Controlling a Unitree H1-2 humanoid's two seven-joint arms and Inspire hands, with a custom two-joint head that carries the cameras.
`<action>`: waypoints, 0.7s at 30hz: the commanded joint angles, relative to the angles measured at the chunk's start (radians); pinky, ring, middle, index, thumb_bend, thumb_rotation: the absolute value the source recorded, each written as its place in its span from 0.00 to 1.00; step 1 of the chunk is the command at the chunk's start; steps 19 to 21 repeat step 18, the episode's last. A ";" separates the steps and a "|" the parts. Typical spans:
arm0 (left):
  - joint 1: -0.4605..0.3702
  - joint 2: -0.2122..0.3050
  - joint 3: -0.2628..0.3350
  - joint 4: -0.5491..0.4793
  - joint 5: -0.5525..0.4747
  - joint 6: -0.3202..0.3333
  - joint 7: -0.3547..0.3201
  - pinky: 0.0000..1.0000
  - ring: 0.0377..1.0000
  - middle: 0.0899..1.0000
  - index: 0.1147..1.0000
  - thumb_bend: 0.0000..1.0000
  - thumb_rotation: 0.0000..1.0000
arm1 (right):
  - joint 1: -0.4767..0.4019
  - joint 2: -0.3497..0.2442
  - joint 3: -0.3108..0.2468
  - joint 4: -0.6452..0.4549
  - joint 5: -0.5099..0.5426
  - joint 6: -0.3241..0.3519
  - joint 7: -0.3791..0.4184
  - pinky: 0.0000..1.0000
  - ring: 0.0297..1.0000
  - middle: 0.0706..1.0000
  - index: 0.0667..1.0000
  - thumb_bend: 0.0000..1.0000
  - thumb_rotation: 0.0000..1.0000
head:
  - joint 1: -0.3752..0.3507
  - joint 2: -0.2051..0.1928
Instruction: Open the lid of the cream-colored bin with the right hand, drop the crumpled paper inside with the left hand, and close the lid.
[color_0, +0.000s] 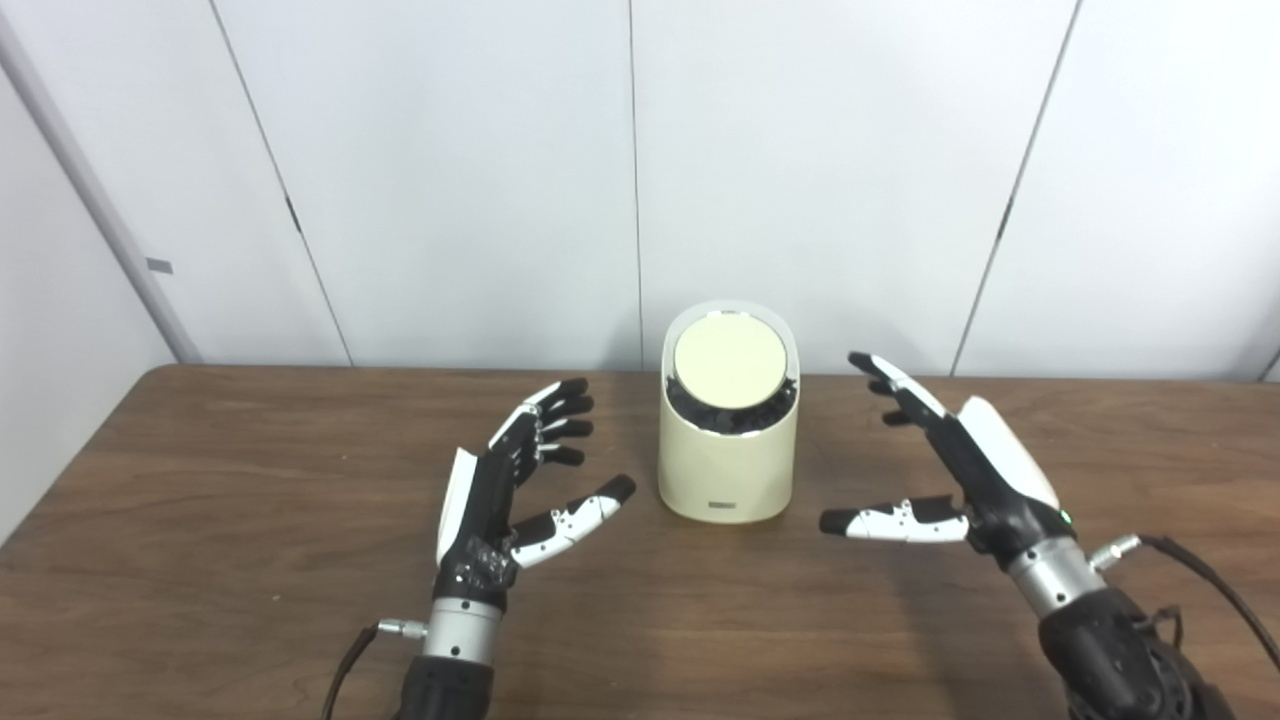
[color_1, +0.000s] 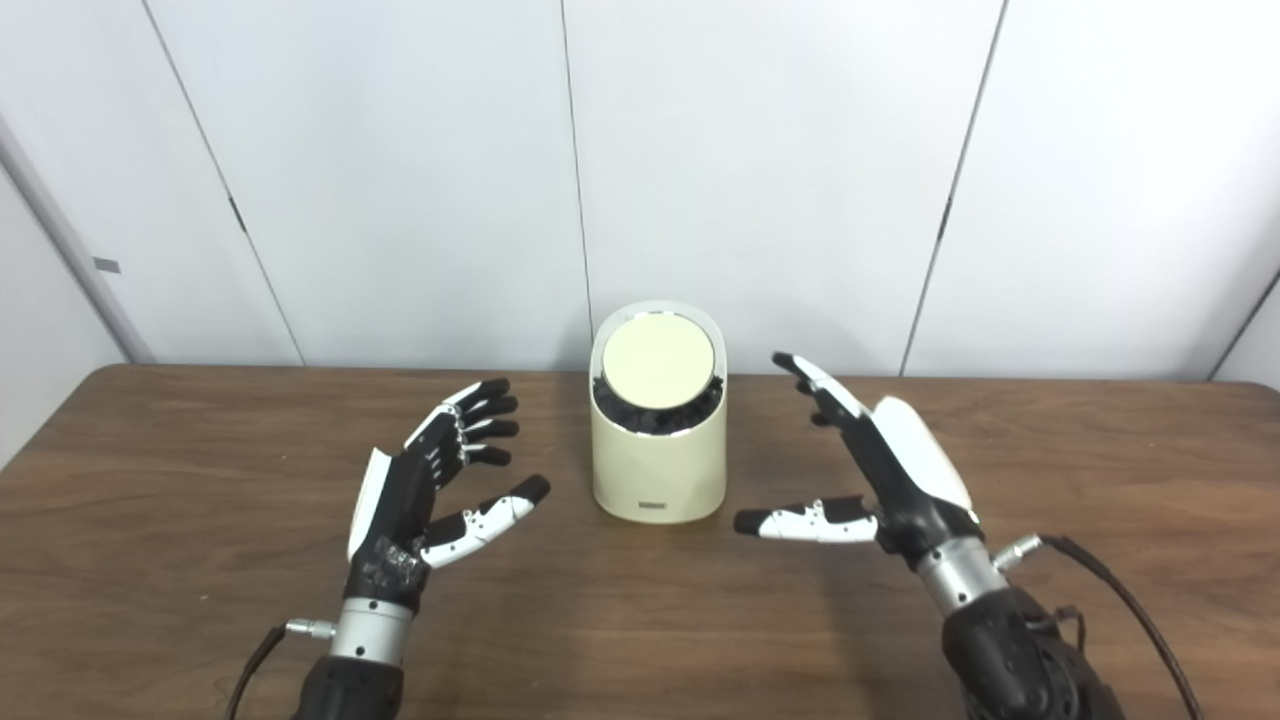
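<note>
A cream-colored bin (color_0: 728, 470) stands upright at the middle of the brown table, near its far edge. Its round cream lid (color_0: 729, 358) faces up toward me, tilted, with a dark gap showing under its front rim. My left hand (color_0: 510, 480) hovers to the bin's left, open, fingers spread, palm turned toward the bin and holding nothing. My right hand (color_0: 950, 460) hovers to the bin's right, also open, thumb pointing at the bin's base, a short gap away. No crumpled paper shows in either view.
The wooden table (color_0: 250, 520) stretches wide to both sides and ends at a white panelled wall (color_0: 450, 180) just behind the bin. Black cables (color_0: 1215, 585) trail from both wrists near the front edge.
</note>
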 joint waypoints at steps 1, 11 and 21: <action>-0.029 0.002 0.003 -0.009 0.000 -0.034 0.004 0.64 0.72 0.77 0.80 0.70 0.19 | -0.011 0.004 -0.010 -0.011 0.022 -0.019 -0.033 0.80 0.90 0.93 0.93 0.84 0.42 | -0.003 0.001; -0.026 0.002 0.000 0.001 0.005 -0.037 0.002 0.64 0.72 0.77 0.80 0.71 0.19 | 0.014 0.022 -0.002 0.015 0.029 0.011 -0.058 0.79 0.88 0.93 0.93 0.83 0.41 | -0.004 0.000; -0.023 0.001 -0.001 0.001 0.006 -0.035 0.001 0.63 0.72 0.77 0.80 0.71 0.18 | 0.015 0.030 0.000 0.009 0.029 0.033 -0.056 0.80 0.89 0.93 0.92 0.83 0.41 | -0.006 -0.003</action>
